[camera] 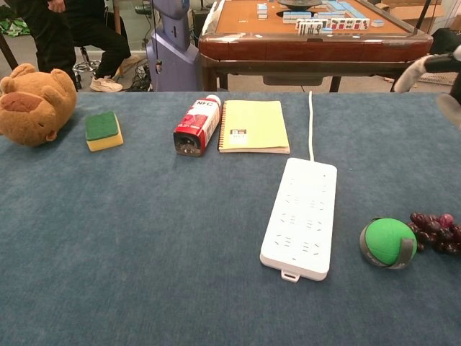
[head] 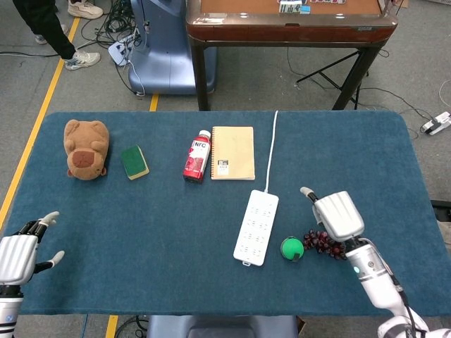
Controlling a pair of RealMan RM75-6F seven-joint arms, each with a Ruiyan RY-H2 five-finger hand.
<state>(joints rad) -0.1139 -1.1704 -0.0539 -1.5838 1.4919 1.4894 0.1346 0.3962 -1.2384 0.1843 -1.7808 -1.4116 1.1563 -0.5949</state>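
Observation:
My right hand (head: 337, 215) hovers over the dark purple grapes (head: 325, 243), fingers nearly closed and holding nothing; only its fingertips (camera: 431, 68) show at the chest view's right edge. A green ball (head: 292, 248) lies just left of the grapes (camera: 436, 232), next to a white power strip (head: 256, 226). Down at the table's near left corner, my left hand (head: 20, 255) stays open and away from every object. The ball (camera: 387, 242) and strip (camera: 301, 216) also show in the chest view.
On the blue table (head: 162, 225) lie a brown plush bear (head: 85, 148), a green-yellow sponge (head: 134, 162), a red bottle (head: 197, 155) on its side and a tan notebook (head: 232, 152). A wooden table (head: 289, 21) stands behind, with a person's legs (head: 46, 24) at the far left.

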